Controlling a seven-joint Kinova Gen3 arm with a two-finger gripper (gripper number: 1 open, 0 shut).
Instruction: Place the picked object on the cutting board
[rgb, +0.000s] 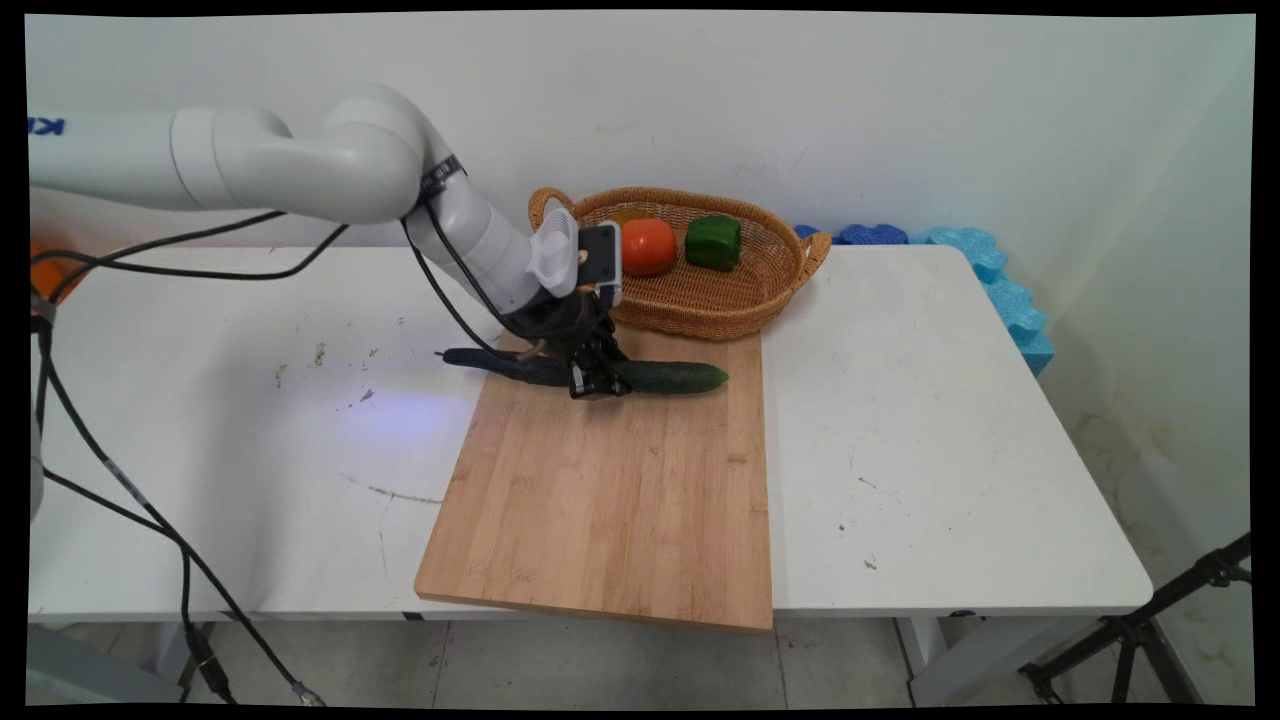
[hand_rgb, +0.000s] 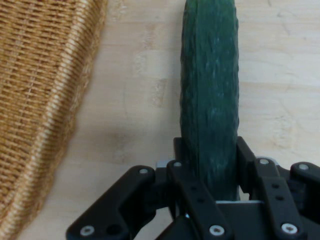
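A long dark green cucumber (rgb: 670, 377) lies across the far end of the wooden cutting board (rgb: 610, 500). My gripper (rgb: 598, 385) is down on its middle, shut on it. In the hand view the cucumber (hand_rgb: 209, 100) runs up from between the two fingers (hand_rgb: 183, 165), which press its sides, with the board (hand_rgb: 135, 100) right under it. Its left end sticks out past the board's left edge over the white table (rgb: 250, 430).
A wicker basket (rgb: 745, 300) stands just behind the board, holding a tomato (rgb: 647, 246) and a green bell pepper (rgb: 714, 242); its rim (hand_rgb: 45, 115) shows beside the cucumber in the hand view. Blue foam pieces (rgb: 985, 262) lie along the wall at the right. Black cables (rgb: 120, 480) hang at the left.
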